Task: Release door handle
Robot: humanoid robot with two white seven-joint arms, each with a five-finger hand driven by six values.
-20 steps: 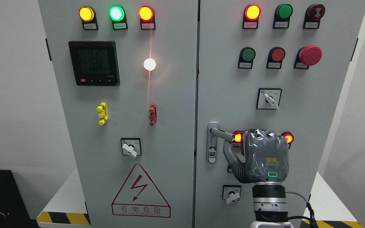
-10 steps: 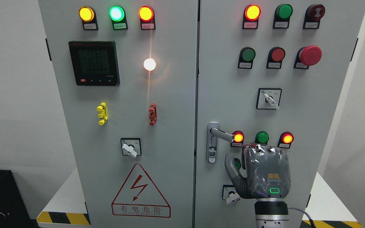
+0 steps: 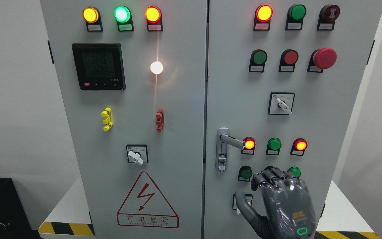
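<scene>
The door handle (image 3: 232,141), a stiff metal lever (best gripped mid-bar, I judge), juts rightward from its plate on the cabinet's right door (image 3: 310,99); below and right of it, my right hand (image 3: 282,202) hangs clear, fingers loosely spread, holding nothing.

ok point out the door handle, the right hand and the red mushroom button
door handle (image 3: 232,141), head view, on the lever
right hand (image 3: 285,202), head view, on the back of the hand
red mushroom button (image 3: 325,57), head view, on its cap
</scene>
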